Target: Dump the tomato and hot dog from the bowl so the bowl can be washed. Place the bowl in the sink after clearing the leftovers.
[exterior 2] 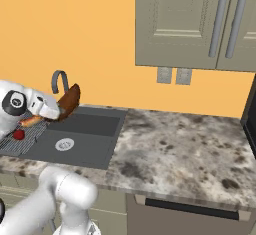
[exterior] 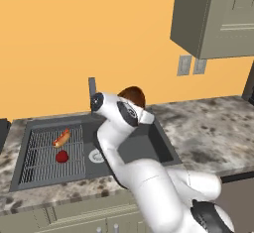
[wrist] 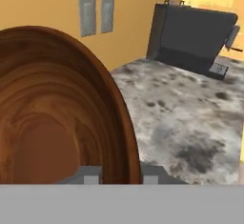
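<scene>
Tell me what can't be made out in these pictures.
- Gripper fingertips: left base view, hidden behind the arm.
- Bowl: left base view, mostly behind the arm.
- Hot dog: right base view, partly behind the hand.
- Faucet: left base view, base hidden by the arm.

The arm covers most of the bowl (exterior: 133, 96) in the left base view, leaving its upper rim above the sink (exterior: 149, 143). In the hand view the fingertips show on either side of the bowl's rim; the gripper is closed on it.
</scene>
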Tool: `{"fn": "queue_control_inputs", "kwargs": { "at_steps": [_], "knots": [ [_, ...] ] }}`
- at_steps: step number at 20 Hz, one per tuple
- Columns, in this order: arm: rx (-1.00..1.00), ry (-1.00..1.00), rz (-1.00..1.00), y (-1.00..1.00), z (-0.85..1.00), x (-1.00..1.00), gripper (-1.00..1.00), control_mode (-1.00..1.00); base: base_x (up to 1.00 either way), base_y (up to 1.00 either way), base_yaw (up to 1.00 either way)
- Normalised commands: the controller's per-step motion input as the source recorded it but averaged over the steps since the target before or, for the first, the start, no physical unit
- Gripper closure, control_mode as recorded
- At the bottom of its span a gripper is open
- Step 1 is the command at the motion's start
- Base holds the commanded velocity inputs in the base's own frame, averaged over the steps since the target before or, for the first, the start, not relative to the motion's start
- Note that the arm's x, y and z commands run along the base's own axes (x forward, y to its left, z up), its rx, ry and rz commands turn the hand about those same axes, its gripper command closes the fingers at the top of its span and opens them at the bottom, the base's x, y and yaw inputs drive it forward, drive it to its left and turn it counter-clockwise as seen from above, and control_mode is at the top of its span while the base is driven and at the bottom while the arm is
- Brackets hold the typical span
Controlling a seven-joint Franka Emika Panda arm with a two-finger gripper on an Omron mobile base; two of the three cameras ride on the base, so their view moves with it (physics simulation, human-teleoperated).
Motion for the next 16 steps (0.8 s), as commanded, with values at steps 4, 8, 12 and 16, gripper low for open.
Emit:
{"fn": "queue_control_inputs", "kwargs": {
  "at_steps": [4,8,12,16],
  "knots": [
    [0.73,0.11,0.06,-1.0,0.04,-0.1,1.0,-1.0,0.0,0.0,0.0],
    [0.76,0.22,0.12,-1.0,0.0,-0.06,1.0,-1.0,0.0,0.0,0.0],
    [0.51,0.21,0.11,-0.6,0.0,0.0,1.0,-1.0,0.0,0.0,0.0],
    [0.01,0.0,0.0,-0.1,-0.05,0.0,1.0,-1.0,0.0,0.0,0.0]
  ]
}}
